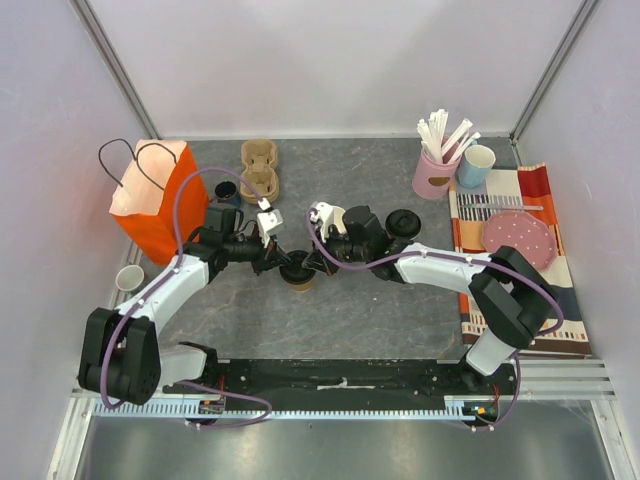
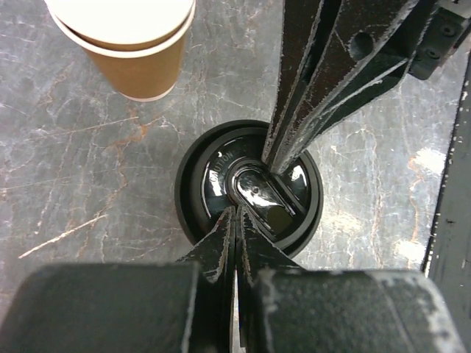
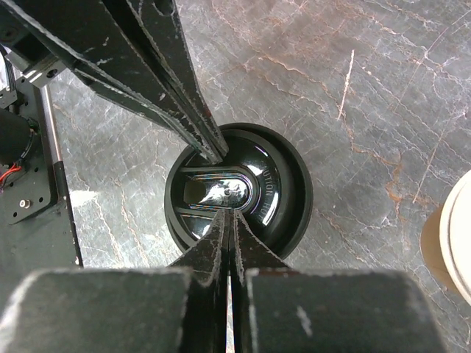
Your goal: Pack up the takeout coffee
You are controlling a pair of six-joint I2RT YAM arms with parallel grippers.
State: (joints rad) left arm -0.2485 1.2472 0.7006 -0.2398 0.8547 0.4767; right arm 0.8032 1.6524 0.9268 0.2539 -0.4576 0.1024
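the grey table [image 1: 380, 170] carried an orange bag [image 1: 160, 210] at its far left. over the middle the left gripper [image 2: 235, 212] and right gripper [image 3: 227, 215] met tip to tip, each with jaws fully closed and gripping nothing. beneath them stood a brown cup [image 1: 301, 284], a second, unlidded cup [image 2: 136, 44] just beside it. both tips rested on the first cup's black lid [image 2: 210, 184]
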